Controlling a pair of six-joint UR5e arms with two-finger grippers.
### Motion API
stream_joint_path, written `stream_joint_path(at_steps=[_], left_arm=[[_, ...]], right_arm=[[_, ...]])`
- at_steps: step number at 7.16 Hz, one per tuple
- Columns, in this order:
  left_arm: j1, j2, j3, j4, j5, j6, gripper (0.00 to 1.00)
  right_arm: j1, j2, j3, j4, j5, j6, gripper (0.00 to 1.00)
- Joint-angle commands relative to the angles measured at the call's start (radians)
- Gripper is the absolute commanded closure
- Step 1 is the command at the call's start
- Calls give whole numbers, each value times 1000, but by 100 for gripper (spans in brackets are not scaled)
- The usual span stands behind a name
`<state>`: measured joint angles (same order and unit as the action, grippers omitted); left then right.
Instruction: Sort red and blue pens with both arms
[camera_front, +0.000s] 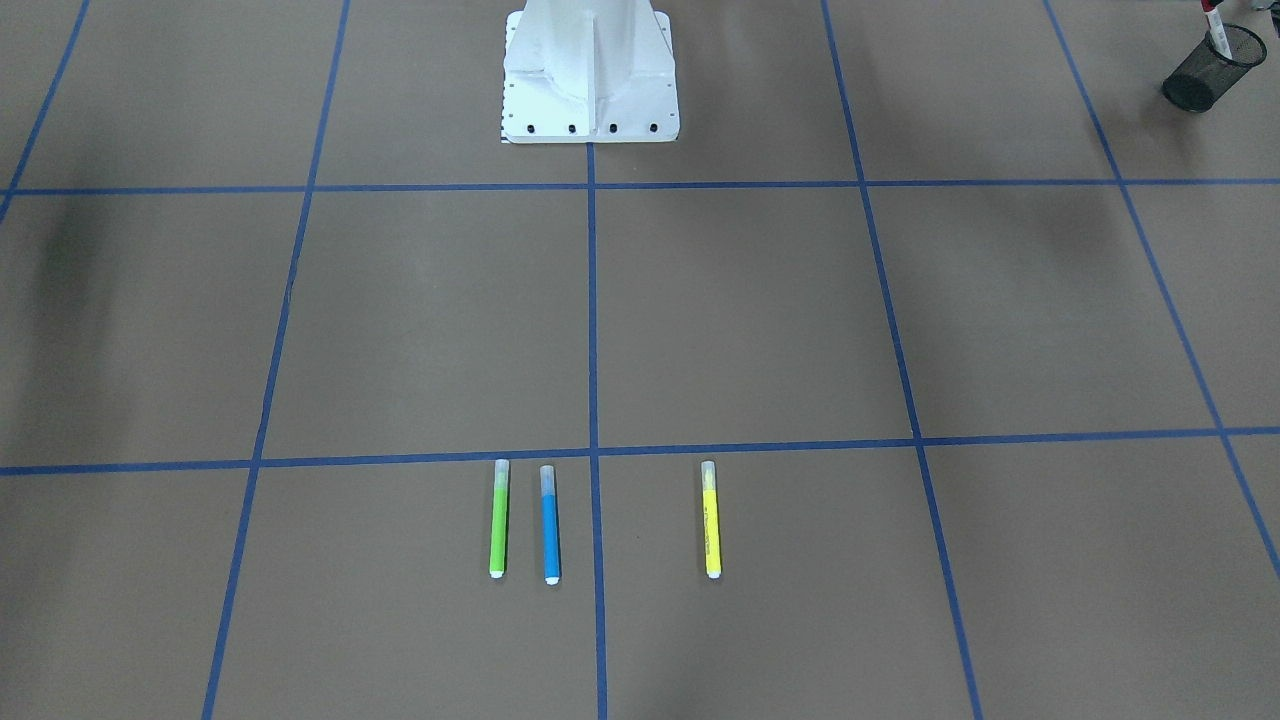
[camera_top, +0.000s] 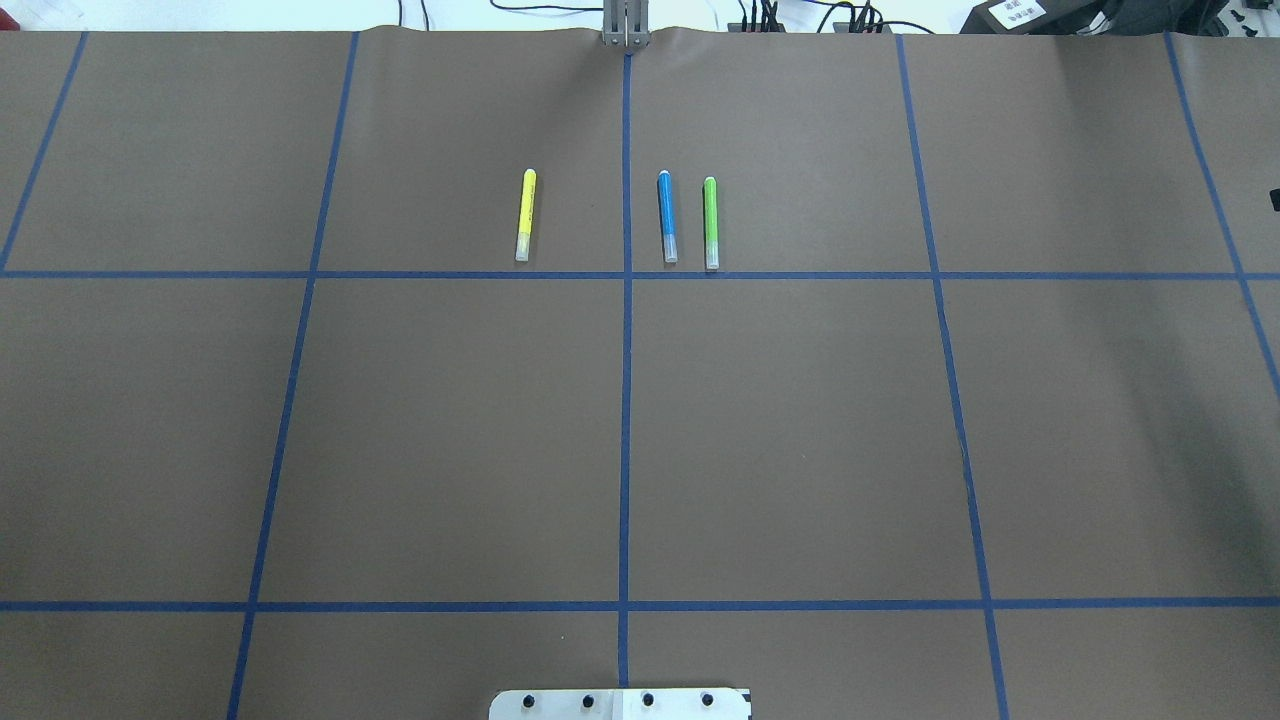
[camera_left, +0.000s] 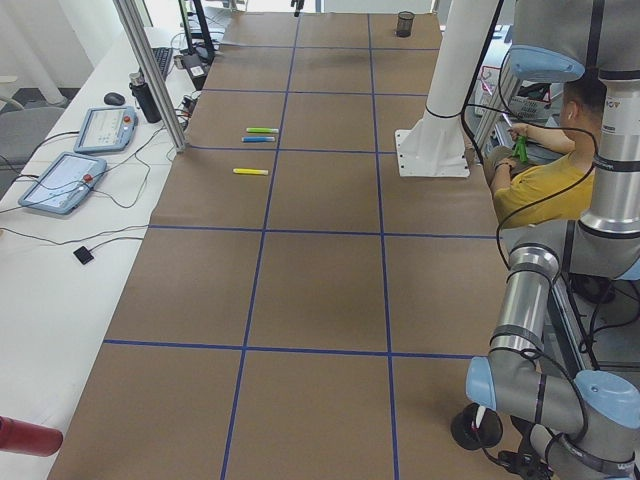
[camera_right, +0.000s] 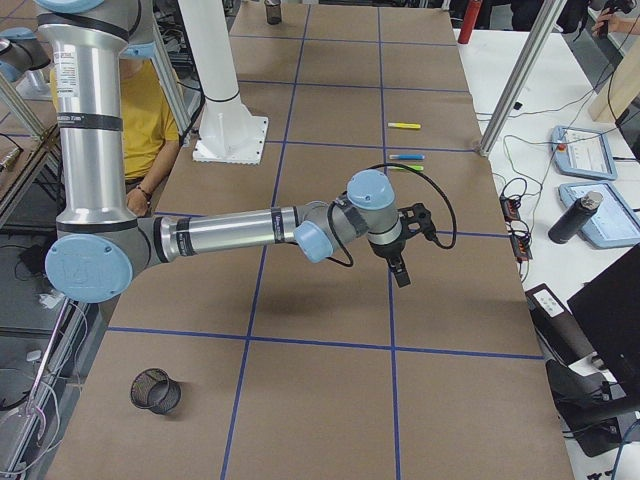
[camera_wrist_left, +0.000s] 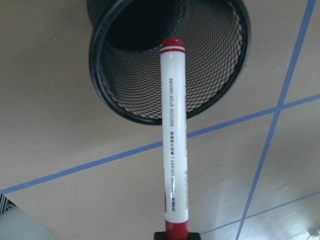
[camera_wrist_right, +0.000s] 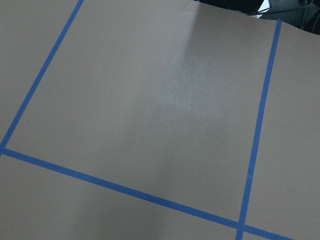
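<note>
**Letting the red marker go into the mesh cup**

The left hand (camera_wrist_left: 176, 234) is clamped on one red end of the red marker (camera_wrist_left: 173, 135). The marker's free end points down at the mouth of the black mesh cup (camera_wrist_left: 150, 65). I cannot tell whether that tip has passed the rim.

To do this step well, centre the tip inside the rim and keep the barrel near upright. Lower it before releasing, so it slides in rather than bridging the edge. The cup is open wire mesh with a thin solid rim and looks light, so a knock on its wall could tip it. The marker's round white barrel is smooth and glossy, and it would likely roll if it missed.

The blue marker (camera_front: 549, 523) is slim with a clear cap. It lies flat on the matte brown counter (camera_front: 740, 320), well apart from the cup. It is farther from the cup than the yellow marker (camera_front: 711, 519) and nearer than the green marker (camera_front: 498, 518).

The right hand (camera_right: 400, 265) hangs above the counter; it is open.
</note>
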<state>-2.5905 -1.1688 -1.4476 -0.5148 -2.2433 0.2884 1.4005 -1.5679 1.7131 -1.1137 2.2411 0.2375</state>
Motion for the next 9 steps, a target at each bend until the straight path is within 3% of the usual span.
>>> stream_joint_path(at_steps=[1, 6, 9], left_arm=[[0, -25, 29, -14, 2, 3, 1], [-7, -80, -5, -22, 1, 15, 0], [3, -77, -167, -207, 2, 15, 0]], right_arm=[[-3, 2, 2, 2, 0, 9, 0], [-6, 2, 2, 0, 3, 22, 0], [-28, 8, 2, 0, 0, 52, 0]])
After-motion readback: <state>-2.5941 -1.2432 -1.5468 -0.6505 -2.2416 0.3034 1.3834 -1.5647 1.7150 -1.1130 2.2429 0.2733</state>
